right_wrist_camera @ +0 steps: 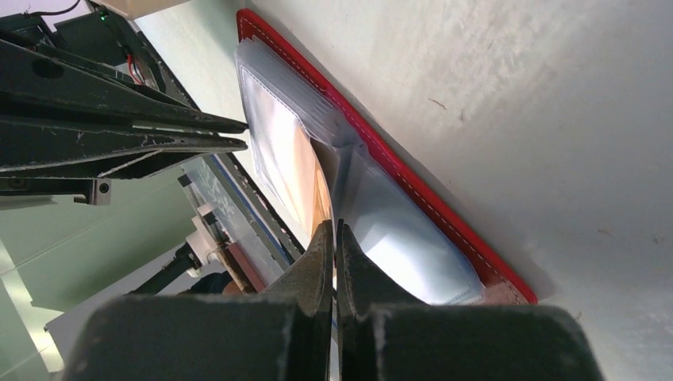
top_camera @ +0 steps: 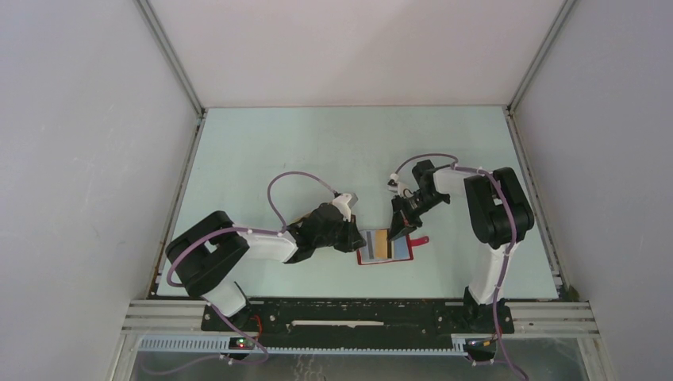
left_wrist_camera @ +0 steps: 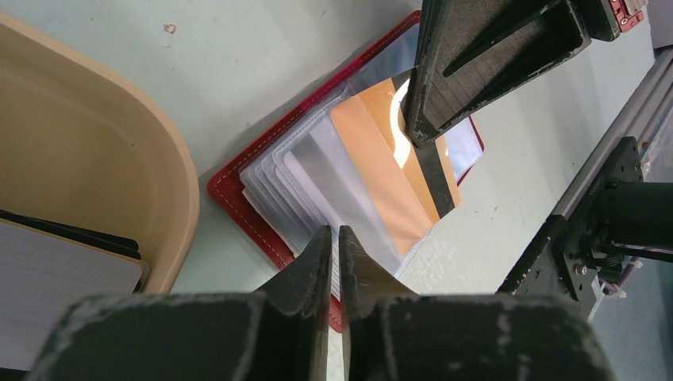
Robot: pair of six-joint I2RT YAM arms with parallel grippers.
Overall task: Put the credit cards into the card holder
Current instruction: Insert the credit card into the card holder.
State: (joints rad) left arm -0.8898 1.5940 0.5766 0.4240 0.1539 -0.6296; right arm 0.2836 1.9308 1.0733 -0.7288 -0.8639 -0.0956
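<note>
Two arms meet low over the pale table [top_camera: 317,143], near its front edge. Beige tray [left_wrist_camera: 119,135] sits just beside the red card holder [left_wrist_camera: 238,178], which lies open and flat, clear sleeves fanned. Right gripper [right_wrist_camera: 334,234] clamped on the orange card [left_wrist_camera: 373,151], stripe end up, lower end among the sleeves. Left gripper [left_wrist_camera: 335,238] closed at the sleeve edge; can't tell if it's pinching one.
</note>
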